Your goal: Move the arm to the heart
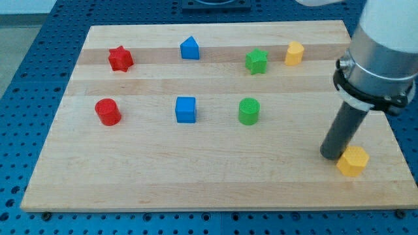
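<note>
Yellow hexagon (353, 160) sits near the table's (196, 176) lower right corner in the view, close to its right edge. The arm's dark rod comes down from the view's upper right, and the tip (332, 156) rests on the wood just to the left of the hexagon, touching it or a hair off; I cannot tell which. The arm ends in that plain rod rather than a hand, so nothing is spread, pressed together or pinching.

The other blocks stand well apart from the tip, in two rows. Along the view's top, from left to right, are a red star (120, 59), a blue triangle-topped block (189, 48), a green star (257, 61) and a yellow heart, just right of the green star. Below them, across the middle of the table, are a red cylinder (108, 111), a blue cube (185, 109) and a green cylinder (249, 111). Each block stands alone, touching none of its neighbours. The table lies on a blue perforated surface (26, 59).
</note>
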Action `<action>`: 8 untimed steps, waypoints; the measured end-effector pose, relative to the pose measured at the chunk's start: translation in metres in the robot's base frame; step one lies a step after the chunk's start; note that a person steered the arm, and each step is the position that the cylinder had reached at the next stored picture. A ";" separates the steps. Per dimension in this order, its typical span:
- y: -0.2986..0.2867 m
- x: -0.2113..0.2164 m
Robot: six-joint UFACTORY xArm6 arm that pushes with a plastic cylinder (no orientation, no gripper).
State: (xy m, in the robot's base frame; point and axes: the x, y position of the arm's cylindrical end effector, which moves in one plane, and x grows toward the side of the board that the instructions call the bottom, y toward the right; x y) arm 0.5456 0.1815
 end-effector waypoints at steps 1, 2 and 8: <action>0.000 0.000; 0.000 -0.019; -0.014 -0.326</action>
State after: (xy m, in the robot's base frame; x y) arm 0.2194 0.1672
